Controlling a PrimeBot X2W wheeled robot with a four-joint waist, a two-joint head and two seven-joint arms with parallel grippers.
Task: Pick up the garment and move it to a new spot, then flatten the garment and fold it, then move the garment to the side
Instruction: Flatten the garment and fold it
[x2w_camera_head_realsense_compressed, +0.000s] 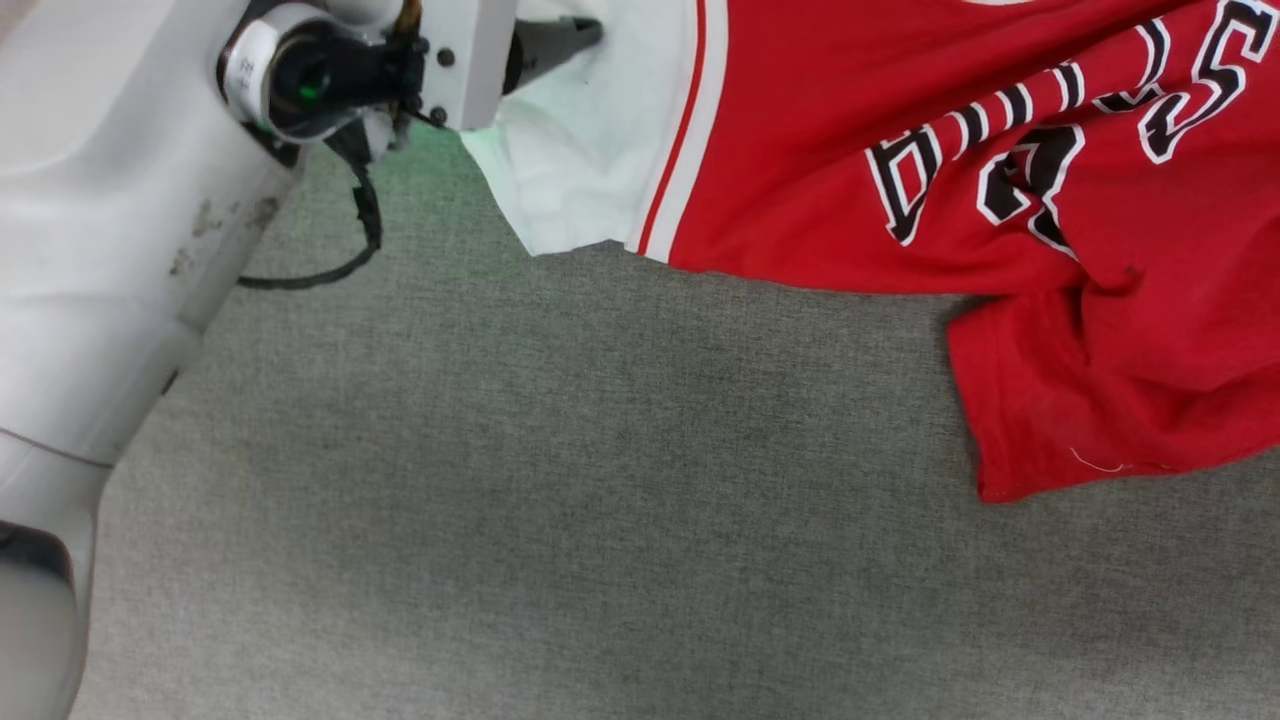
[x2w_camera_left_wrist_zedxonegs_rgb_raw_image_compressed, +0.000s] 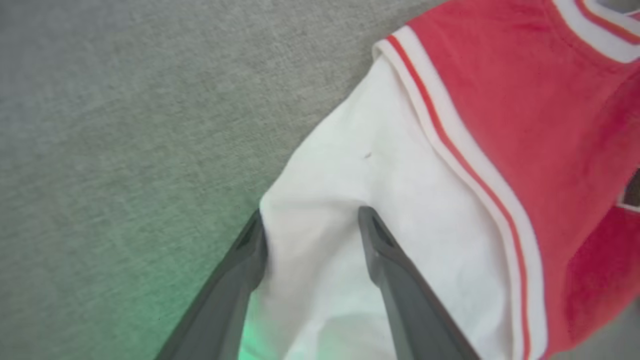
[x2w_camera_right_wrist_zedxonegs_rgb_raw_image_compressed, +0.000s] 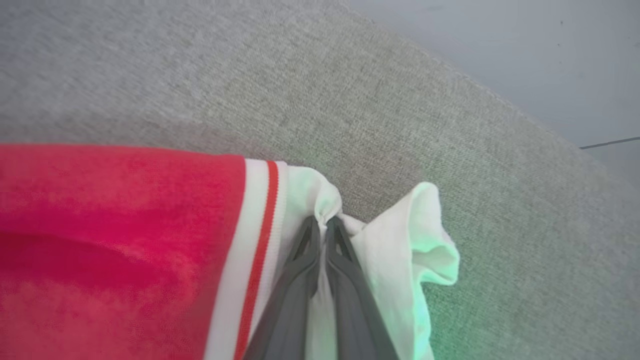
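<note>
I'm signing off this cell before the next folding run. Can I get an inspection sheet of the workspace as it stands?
Surface: grey woven cloth, flat.
Job's things: red shirt with white sleeves, lying rumpled, its lower part bunched, not yet folded.
Clutter: nothing seen.
Grippers: left gripper open, fingers astride a white sleeve; right gripper shut on a pinch of white sleeve cloth.
Cables: black cable hangs in a loop from the left wrist, above the surface.
Surroundings: pale smooth area beyond the surface's edge; floor or wall, cannot tell.
</note>
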